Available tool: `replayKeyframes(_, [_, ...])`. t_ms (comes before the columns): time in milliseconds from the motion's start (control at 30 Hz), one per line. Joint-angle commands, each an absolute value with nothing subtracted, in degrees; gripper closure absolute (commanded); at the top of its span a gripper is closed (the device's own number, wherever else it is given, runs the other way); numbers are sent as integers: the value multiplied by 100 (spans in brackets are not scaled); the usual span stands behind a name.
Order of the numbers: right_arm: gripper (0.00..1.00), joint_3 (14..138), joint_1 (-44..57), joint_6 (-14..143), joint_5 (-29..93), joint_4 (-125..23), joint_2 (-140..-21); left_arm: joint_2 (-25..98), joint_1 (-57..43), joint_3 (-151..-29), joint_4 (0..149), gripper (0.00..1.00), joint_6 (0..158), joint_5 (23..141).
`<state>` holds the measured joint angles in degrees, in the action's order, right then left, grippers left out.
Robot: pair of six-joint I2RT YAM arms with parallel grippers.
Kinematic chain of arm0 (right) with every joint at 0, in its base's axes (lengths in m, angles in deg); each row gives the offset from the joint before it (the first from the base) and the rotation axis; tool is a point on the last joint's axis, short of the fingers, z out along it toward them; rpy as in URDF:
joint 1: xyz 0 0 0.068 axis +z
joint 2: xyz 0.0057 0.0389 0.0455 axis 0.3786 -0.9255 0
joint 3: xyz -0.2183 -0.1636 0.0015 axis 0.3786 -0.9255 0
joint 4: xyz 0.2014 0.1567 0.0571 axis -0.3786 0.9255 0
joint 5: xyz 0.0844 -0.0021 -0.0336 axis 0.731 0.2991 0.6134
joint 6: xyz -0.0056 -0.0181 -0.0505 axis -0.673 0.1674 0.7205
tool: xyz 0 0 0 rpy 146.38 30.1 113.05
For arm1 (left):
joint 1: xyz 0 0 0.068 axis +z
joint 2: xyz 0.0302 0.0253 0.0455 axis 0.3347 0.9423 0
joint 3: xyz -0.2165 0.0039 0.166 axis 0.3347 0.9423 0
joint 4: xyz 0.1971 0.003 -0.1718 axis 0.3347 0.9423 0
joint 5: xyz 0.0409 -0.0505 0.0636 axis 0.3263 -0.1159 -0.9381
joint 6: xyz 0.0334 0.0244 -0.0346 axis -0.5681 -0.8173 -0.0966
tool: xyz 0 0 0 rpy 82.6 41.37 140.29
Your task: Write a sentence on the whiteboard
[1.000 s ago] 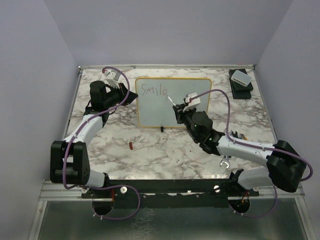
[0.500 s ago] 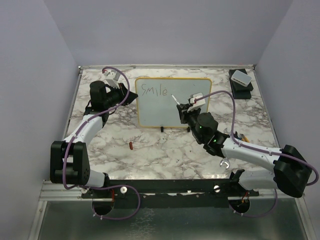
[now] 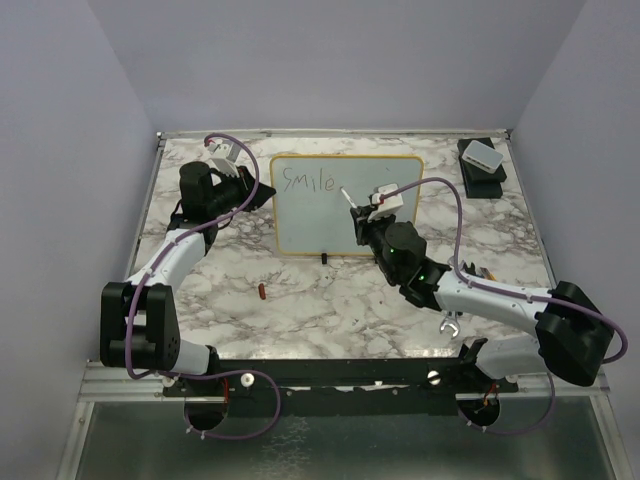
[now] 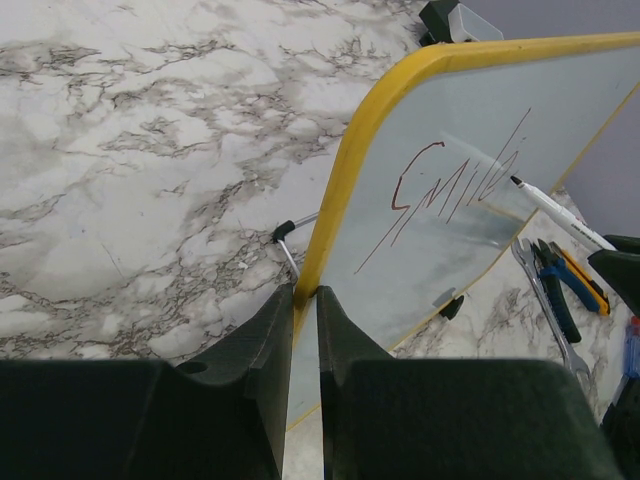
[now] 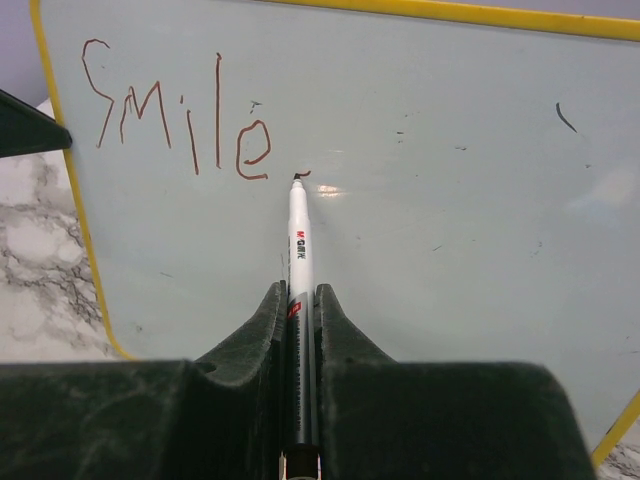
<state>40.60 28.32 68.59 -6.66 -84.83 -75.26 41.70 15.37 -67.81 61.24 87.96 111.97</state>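
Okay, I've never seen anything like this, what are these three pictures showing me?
Two robot arms are bolted to a marble-patterned table. One picture looks down from above and behind them; the other two come from cameras on each arm's wrist. The left gripper clamps the yellow edge of a standing whiteboard. The right gripper holds a marker, its tip at the board just after the written word Smile. Also on the table: a small red piece, hand tools, and a white box.

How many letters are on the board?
5: S, m, i, l, e, side by side in one row at the whiteboard's upper left. A tiny extra mark sits at the marker's tip.
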Motion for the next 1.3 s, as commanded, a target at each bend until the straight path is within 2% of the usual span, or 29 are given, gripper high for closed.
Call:
replayKeyframes(0, [99, 4210, 2802, 6933, -1001, -8395, -7648, 3996, 1542, -6695, 6092, 84, 8742, 11321])
replayKeyframes(667, [99, 4018, 2794, 6723, -1267, -8205, -7554, 3974, 1540, -6686, 6091, 84, 8747, 11320])
replayKeyframes(1267, [99, 4089, 2802, 6641, -686, -8231, -7786, 3975, 1536, -6686, 6092, 84, 8742, 11326])
